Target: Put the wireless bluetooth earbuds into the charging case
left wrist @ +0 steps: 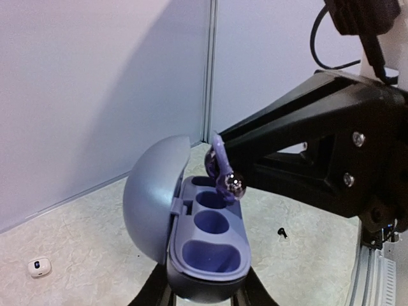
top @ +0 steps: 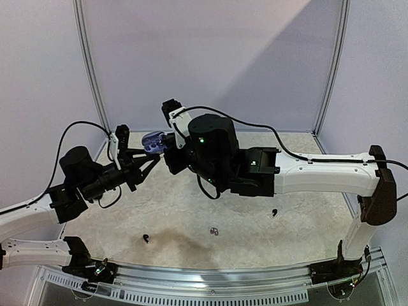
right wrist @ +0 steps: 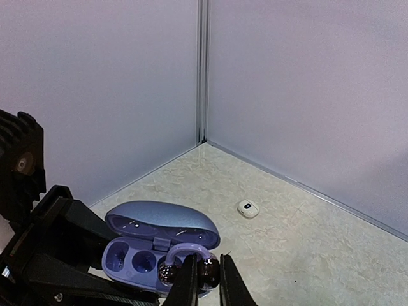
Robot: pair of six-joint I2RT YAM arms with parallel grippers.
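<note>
Your left pincer (left wrist: 205,294) is clamped on the base of the open case (left wrist: 153,204), holding it off the surface (top: 191,204). Your right pincer (right wrist: 207,280) is pinched tight on a purple earbud (left wrist: 224,175), just over the case's wells. A black bud (top: 274,212) lies on the surface, well apart

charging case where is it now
The charging case is left of centre in the top view, lid open in the left gripper; the right gripper holds a purple earbud over its wells.
</note>
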